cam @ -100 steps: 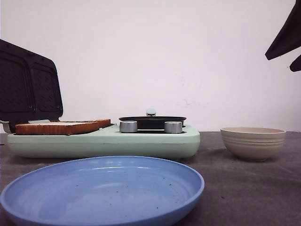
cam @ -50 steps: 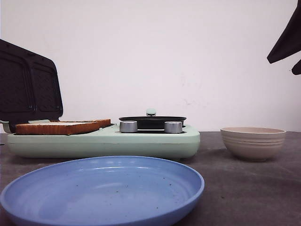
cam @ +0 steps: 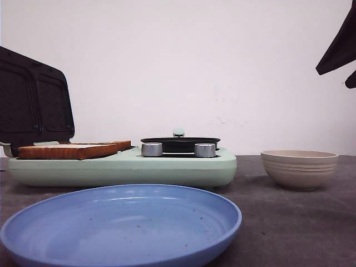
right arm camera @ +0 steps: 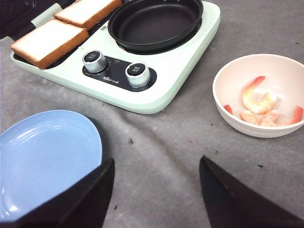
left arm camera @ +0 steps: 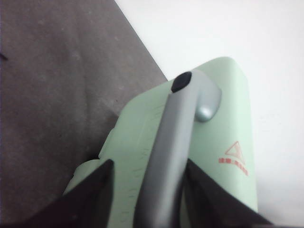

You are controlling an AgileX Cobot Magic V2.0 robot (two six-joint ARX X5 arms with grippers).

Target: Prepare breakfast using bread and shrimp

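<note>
Bread (right arm camera: 64, 26) slices lie flat, side by side along the breakfast maker's (right arm camera: 185, 71) grill plate; curled shrimp (right arm camera: 259, 102) sit in the bowl (right arm camera: 228, 107). Left gripper (left arm camera: 147, 190) is open at the lid handle (left arm camera: 173, 142); right gripper (right arm camera: 156, 199) hangs spread and empty.

Tabletop with cooking gear and dishes.
Mint-green breakfast maker (cam: 167, 164) left of centre, black pan (right arm camera: 154, 23) and two knobs (right arm camera: 137, 74) on it; blue plate (cam: 122, 225) in foreground; beige bowl (cam: 299, 168) at right.
</note>
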